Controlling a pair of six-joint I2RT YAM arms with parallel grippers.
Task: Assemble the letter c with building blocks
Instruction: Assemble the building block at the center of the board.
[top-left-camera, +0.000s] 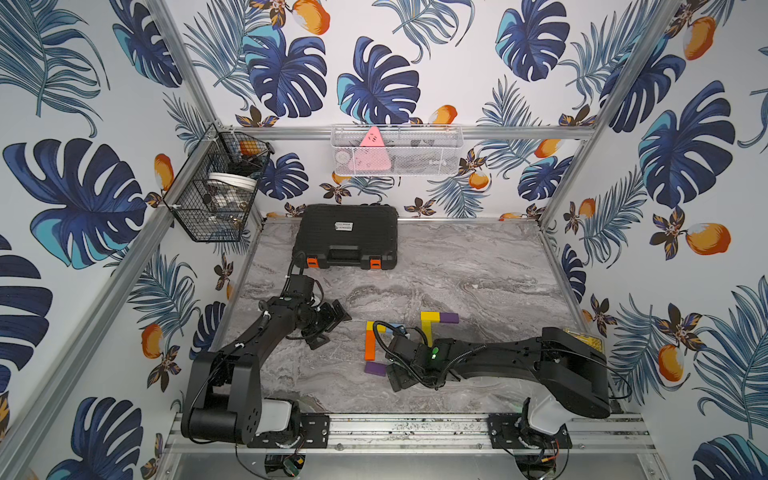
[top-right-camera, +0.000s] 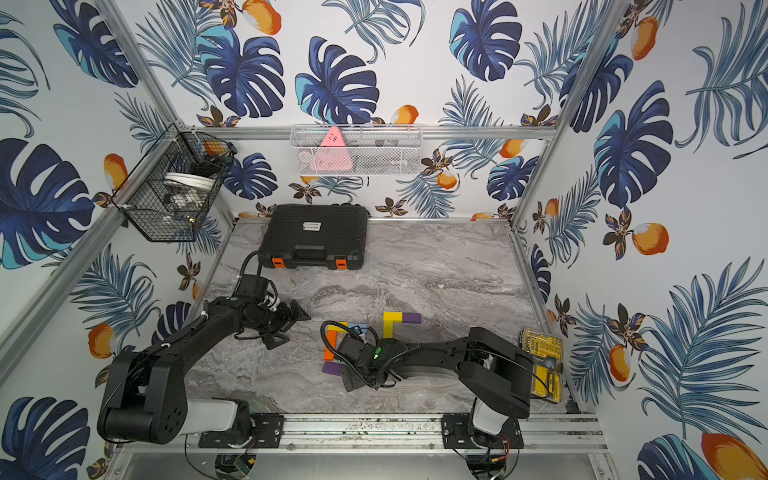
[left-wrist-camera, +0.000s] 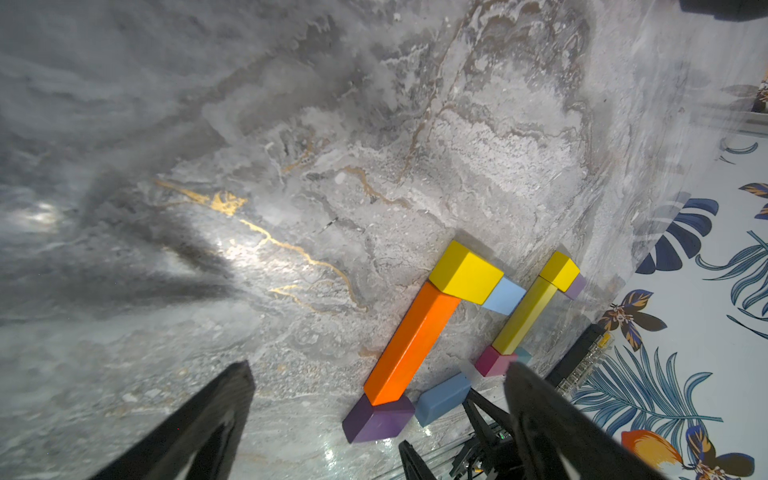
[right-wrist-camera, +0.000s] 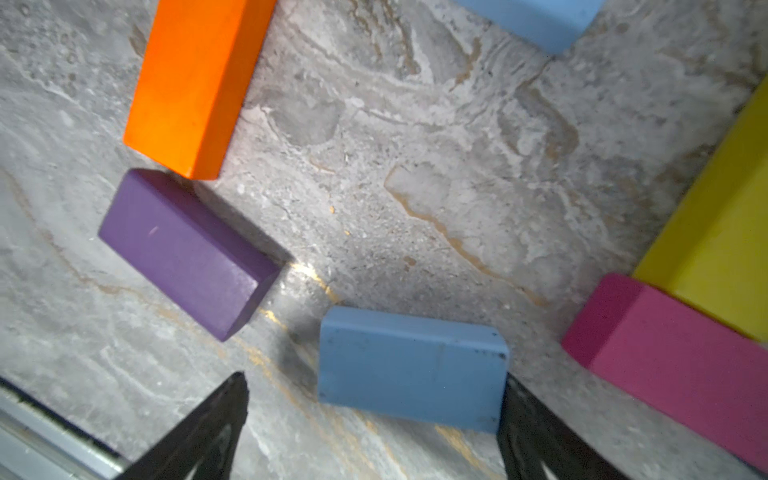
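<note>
The left pincer (top-left-camera: 330, 327) stands wide open and empty over the bench (top-left-camera: 478, 266), left of the blocks. The right pincer (right-wrist-camera: 374, 384) is low at the near middle, spread wide and gripping nothing. A light blue block (right-wrist-camera: 415, 370) lies flat between its fingers, one finger just beside its end. An orange bar (right-wrist-camera: 195, 83) has a purple block (right-wrist-camera: 187, 253) just beside its near end and a yellow block (left-wrist-camera: 465, 272) at its far end. To the right, a magenta block (right-wrist-camera: 673, 374) touches a yellow bar (right-wrist-camera: 715, 232).
</note>
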